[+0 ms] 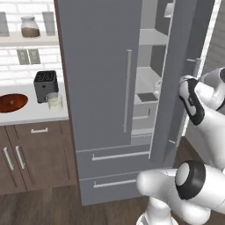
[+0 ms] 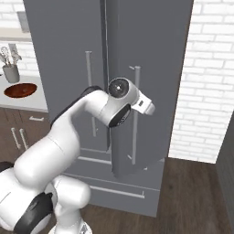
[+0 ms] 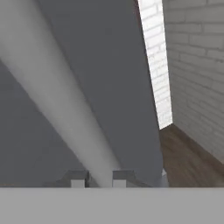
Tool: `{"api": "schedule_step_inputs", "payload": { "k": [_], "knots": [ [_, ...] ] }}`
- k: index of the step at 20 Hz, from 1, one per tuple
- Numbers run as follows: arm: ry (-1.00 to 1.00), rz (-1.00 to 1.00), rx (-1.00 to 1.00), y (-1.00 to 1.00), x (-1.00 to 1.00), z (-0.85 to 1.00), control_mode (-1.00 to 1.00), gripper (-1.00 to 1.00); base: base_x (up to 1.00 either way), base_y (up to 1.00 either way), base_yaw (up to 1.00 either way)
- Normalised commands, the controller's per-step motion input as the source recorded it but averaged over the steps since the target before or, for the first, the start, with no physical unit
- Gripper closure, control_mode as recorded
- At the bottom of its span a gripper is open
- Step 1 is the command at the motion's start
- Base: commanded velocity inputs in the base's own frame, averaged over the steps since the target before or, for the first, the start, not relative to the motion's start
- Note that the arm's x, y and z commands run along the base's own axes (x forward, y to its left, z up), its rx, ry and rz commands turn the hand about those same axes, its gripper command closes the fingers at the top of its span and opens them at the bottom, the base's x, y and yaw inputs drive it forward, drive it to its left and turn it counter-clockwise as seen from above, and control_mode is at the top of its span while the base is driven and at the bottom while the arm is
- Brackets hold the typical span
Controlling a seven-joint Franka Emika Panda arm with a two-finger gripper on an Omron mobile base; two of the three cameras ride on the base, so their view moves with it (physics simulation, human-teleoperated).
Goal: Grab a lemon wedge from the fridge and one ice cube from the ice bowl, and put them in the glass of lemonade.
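Note:
The tall grey fridge (image 1: pixel 101 79) stands with its right door (image 1: pixel 180 79) swung partly open, and pale shelves (image 1: pixel 147 88) show inside. In the hand view my gripper (image 3: pixel 100 178) is shut on that door's silver bar handle (image 3: pixel 57 100), one fingertip on each side of the bar. From the right base view my hand reaches to the same handle (image 2: pixel 135 132). The reddish-brown ice bowl (image 1: pixel 12 102) and the glass of lemonade (image 1: pixel 55 101) sit on the counter to the left. The lemon wedge is hidden, and the ice cube is too small to make out.
A black toaster (image 1: pixel 45 85) stands behind the glass. A grey utensil cup (image 2: pixel 11 73) is near the bowl (image 2: pixel 20 89). A white brick wall (image 2: pixel 210 91) closes off the right side. Two fridge drawers (image 1: pixel 114 156) lie below the doors.

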Motion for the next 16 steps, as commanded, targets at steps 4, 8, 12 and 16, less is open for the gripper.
{"api": "schedule_step_inputs", "payload": {
  "k": [4, 8, 12, 16],
  "knots": [
    [0.00, -0.33, 0.10, -1.00, -0.46, 0.06, -1.00, -1.00, 0.00, 0.00, 0.00],
    [0.00, -0.26, 0.03, -0.78, -0.38, 0.25, -1.00, -1.00, 0.00, 0.00, 0.00],
    [-0.10, -0.01, 0.02, -0.06, -0.87, 0.73, -1.00, -1.00, 0.00, 0.00, 0.00],
    [-0.17, 0.00, 0.01, 0.00, -1.00, 1.00, -1.00, -1.00, 0.00, 0.00, 0.00]
  ]
}}
